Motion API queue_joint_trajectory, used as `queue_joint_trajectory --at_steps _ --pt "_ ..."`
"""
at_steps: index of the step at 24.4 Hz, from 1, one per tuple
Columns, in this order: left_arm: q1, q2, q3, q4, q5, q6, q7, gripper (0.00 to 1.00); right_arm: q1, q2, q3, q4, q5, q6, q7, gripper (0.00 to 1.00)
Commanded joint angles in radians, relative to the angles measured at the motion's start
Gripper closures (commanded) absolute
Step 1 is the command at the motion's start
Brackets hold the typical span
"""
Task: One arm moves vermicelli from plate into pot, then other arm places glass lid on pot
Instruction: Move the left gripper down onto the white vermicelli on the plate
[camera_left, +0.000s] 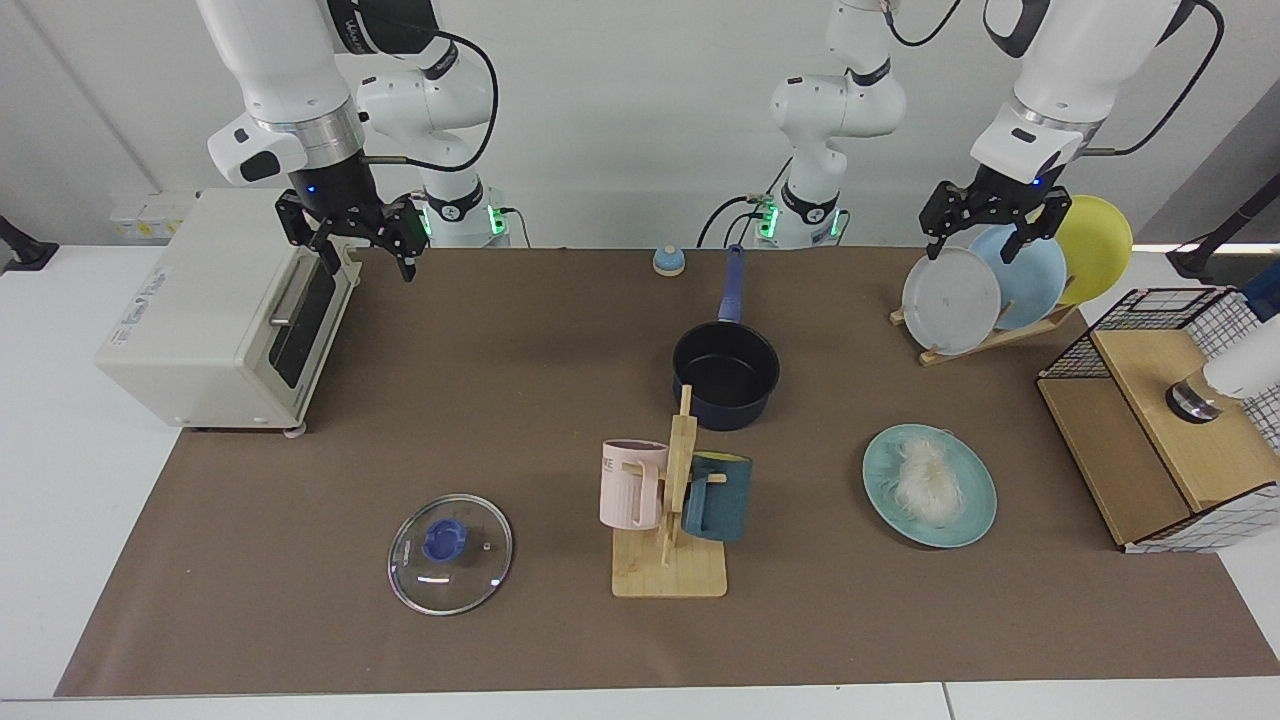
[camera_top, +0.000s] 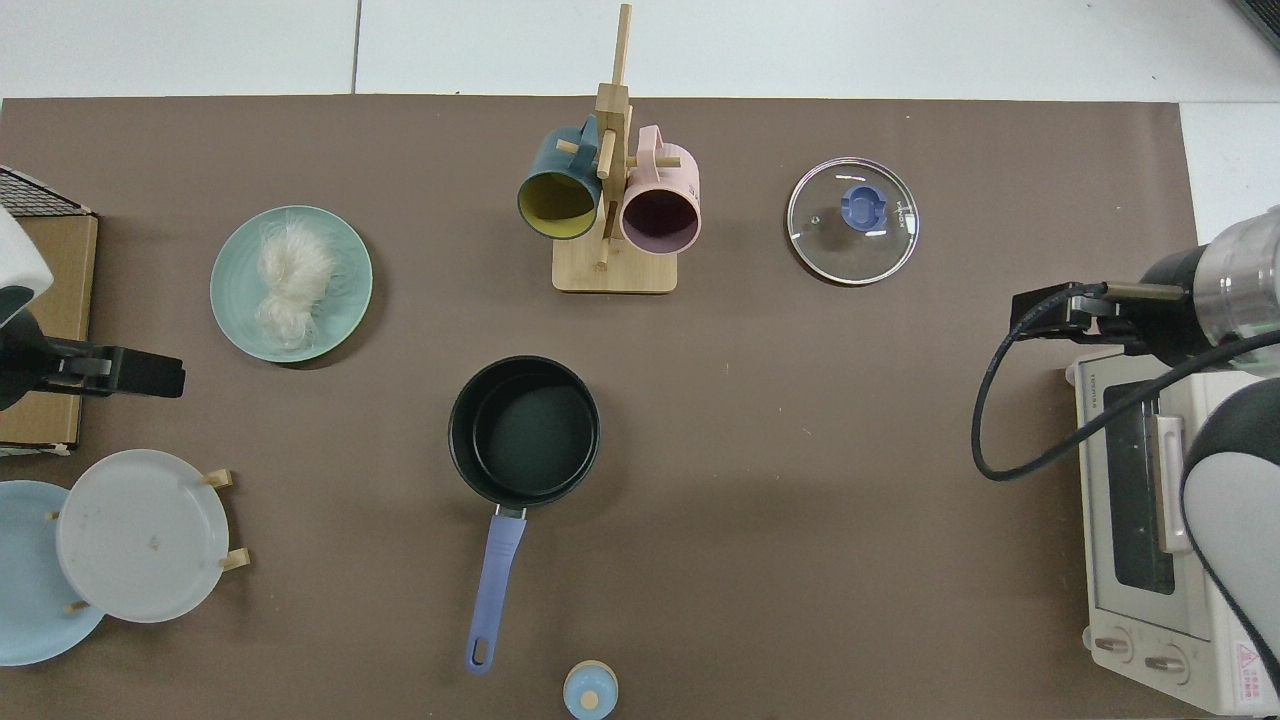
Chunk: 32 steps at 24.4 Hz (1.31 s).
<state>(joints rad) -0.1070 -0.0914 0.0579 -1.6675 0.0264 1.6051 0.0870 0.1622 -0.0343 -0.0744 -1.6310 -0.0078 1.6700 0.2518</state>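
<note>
Nothing of the task looked done yet. The vermicelli (camera_left: 928, 481) lay in a loose heap on the teal plate (camera_left: 975, 520), near the front edge of the table (camera_left: 500, 380) toward the left arm's end. The pot (camera_left: 726, 375) stood empty near the middle of the table, its handle pointing to the back edge. The glass lid (camera_left: 450, 553) lay flat near the front edge, toward the right arm's end, well apart from the pot.

The left gripper (camera_left: 985, 238) hung raised above the plate rack (camera_left: 985, 335), fingers spread and empty. The right gripper (camera_left: 365, 252) hung beside the toaster oven (camera_left: 225, 310), likewise spread and empty. Both steps remained.
</note>
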Motion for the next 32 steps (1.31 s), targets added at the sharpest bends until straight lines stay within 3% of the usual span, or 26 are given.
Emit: queue_joint_trajectory --at_steps 1,11,18,32 --pt "0.009 0.012 -0.007 0.017 -0.008 0.002 -0.01 0.0 -0.021 -0.007 0.008 -0.004 0.025 0.01 -0.029 0.01" --pt "0.015 0.03 -0.007 0.025 -0.06 0.093 -0.012 0.0 -0.021 -0.007 0.008 -0.004 0.023 0.01 -0.029 0.01" --pt "0.013 0.206 -0.013 0.17 -0.048 0.107 0.0 0.0 -0.021 -0.007 0.008 -0.004 0.023 0.01 -0.029 0.01" --pt "0.02 0.452 -0.007 0.163 -0.031 0.423 0.005 0.0 -0.021 -0.007 0.008 -0.004 0.023 0.01 -0.029 0.01"
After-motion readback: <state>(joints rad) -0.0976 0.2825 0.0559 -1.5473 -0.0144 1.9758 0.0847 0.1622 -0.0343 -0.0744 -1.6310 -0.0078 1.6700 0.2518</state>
